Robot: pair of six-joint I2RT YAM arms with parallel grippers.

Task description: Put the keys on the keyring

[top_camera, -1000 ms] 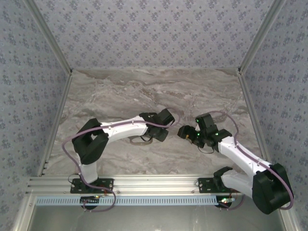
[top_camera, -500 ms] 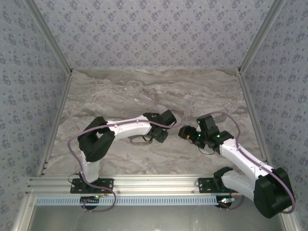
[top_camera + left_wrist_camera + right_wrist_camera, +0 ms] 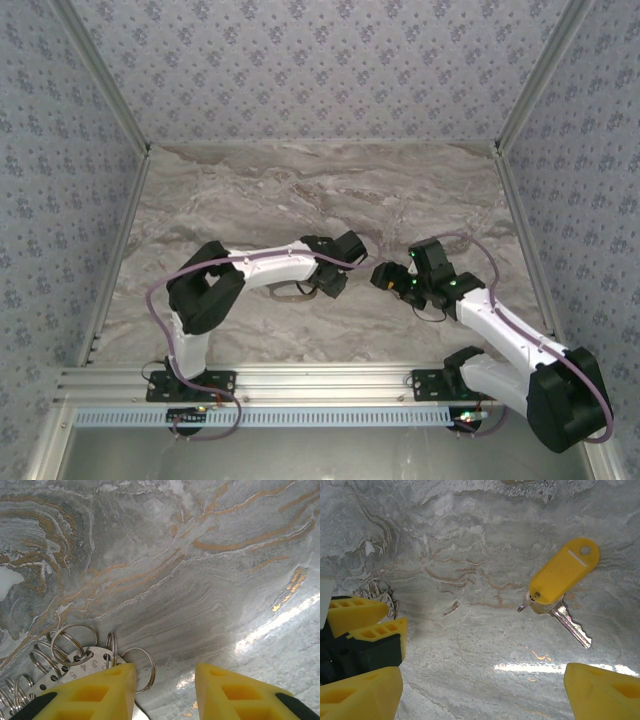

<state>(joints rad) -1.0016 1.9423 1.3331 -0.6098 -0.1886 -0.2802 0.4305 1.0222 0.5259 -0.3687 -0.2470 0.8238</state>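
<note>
While I am lining up this step, the key (image 3: 570,622) is lying flat on the marble table (image 3: 470,535), hooked to its yellow tag (image 3: 562,572), up and right of centre in the right wrist view. The right gripper (image 3: 484,672) is hovering near it, jaws standing wide with nothing between them. The keyring (image 3: 82,660), a bunch of split rings on a numbered metal plate, is lying well apart from the key, at the left gripper (image 3: 165,670). Those jaws are standing at a narrow gap with a split ring and the plate's edge partly between them. One yellow finger (image 3: 100,695) is overlapping the plate, and I am not seeing anything pinched. I am judging the keyring pick to be the step in hand. For the key pick, I am planning to centre over the tag rather than the thin blade, square the fingers across its narrow width, and get low before closing, so it is not skating off on the slick stone.
</note>
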